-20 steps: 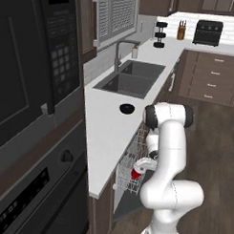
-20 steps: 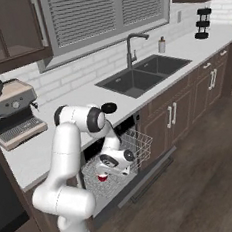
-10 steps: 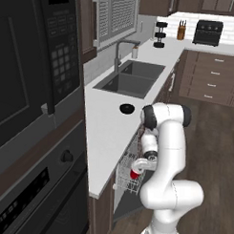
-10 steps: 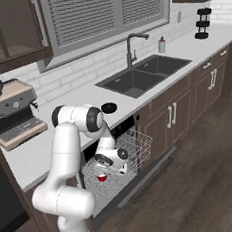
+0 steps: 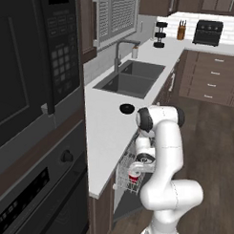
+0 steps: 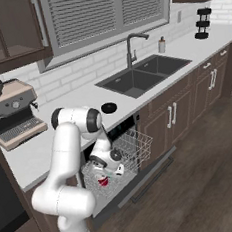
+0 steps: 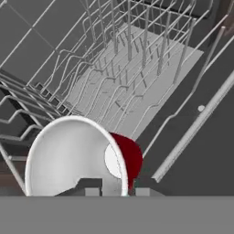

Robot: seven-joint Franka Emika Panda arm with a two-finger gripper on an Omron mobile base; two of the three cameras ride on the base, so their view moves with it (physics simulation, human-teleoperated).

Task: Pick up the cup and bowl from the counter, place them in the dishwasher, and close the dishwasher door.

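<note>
Cup [image 7: 87, 160], red with a white inside, sits with the claw [image 6: 107, 173] open around its wall in the white wire rack [image 6: 133, 146] of the open dishwasher [image 5: 129, 174]. Up on the white counter [image 5: 106, 125], the black bowl [image 5: 127, 108] waits near the dark sink [image 6: 141, 75].

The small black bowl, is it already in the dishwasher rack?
No, the small black bowl sits on the white counter beside the sink.
</note>
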